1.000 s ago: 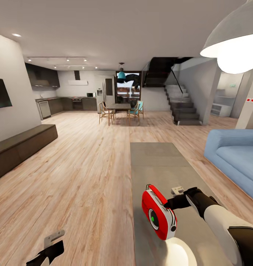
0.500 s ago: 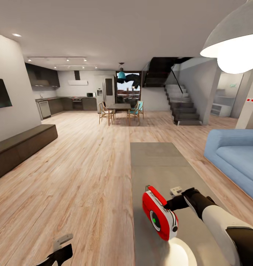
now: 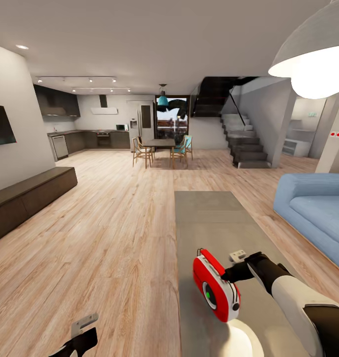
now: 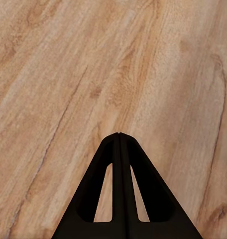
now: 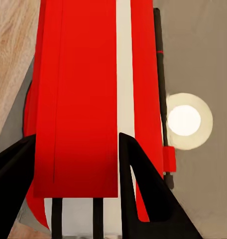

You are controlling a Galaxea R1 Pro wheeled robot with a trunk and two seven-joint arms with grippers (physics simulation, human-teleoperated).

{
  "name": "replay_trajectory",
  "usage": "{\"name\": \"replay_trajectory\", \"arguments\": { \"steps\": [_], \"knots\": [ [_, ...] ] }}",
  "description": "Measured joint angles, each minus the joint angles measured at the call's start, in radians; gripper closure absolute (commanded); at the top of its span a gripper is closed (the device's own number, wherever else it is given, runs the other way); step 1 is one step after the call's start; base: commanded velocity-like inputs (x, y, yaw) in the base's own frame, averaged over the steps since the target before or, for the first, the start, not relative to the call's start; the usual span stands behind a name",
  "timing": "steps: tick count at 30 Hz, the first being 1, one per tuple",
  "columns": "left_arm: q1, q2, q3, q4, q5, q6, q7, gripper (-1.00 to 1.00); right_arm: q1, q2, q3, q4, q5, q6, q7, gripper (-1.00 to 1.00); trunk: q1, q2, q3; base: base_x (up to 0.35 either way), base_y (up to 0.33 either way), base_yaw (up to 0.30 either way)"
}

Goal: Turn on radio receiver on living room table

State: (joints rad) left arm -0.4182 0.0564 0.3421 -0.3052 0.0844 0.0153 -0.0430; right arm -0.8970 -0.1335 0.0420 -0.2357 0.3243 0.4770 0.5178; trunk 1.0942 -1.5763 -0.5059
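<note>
Glossy grey table (image 3: 209, 218), rounded red radio receiver (image 3: 215, 286), plank wood floor (image 3: 115, 233)

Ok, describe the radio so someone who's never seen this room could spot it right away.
Beside the light blue sofa runs a long grey table. The radio receiver stands at its near end, by the right gripper. It is bright red with white trim and a round dial glowing green.

The robot's right arm, white forearm ending in a black wrist, reaches forward and inward across the lower right of the head view. Its black two-fingered right gripper (image 5: 76, 164) has fingers spread apart. The black left gripper (image 4: 119, 137), low at the left, has both fingertips pressed flat together, pointing downward.
</note>
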Motion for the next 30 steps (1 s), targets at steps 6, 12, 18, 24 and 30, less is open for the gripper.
{"name": "replay_trajectory", "arguments": {
  "steps": [6, 12, 18, 24, 30],
  "knots": [
    [0.000, -0.001, 0.000, 0.000, 0.000, 0.000, 0.000, 1.00, 0.000, -0.001, -0.003, 0.000, -0.004, 0.000, 0.008, 1.00, 0.000, 0.000, 0.000, 0.000, 0.000, 0.000],
    [0.000, -0.001, 0.000, 0.000, 0.000, 0.000, 0.001, 1.00, 0.000, -0.002, -0.002, 0.001, -0.003, 0.001, 0.009, 1.00, 0.000, 0.000, 0.000, 0.000, 0.000, 0.000],
    [0.000, -0.002, 0.000, 0.000, 0.000, -0.001, 0.001, 1.00, 0.000, -0.007, -0.003, 0.001, -0.006, 0.002, 0.060, 1.00, 0.008, -0.014, -0.006, 0.000, 0.000, 0.000],
    [0.000, -0.003, 0.000, 0.000, 0.000, -0.001, 0.002, 1.00, 0.000, -0.014, -0.001, 0.001, -0.001, 0.000, 0.069, 1.00, 0.008, -0.014, -0.006, 0.000, 0.000, 0.000],
    [0.000, -0.004, 0.000, 0.000, 0.000, -0.001, 0.002, 1.00, 0.000, -0.017, -0.001, 0.002, -0.002, 0.001, 0.070, 1.00, 0.019, -0.035, -0.016, 0.000, 0.000, 0.000]
  ]
}}
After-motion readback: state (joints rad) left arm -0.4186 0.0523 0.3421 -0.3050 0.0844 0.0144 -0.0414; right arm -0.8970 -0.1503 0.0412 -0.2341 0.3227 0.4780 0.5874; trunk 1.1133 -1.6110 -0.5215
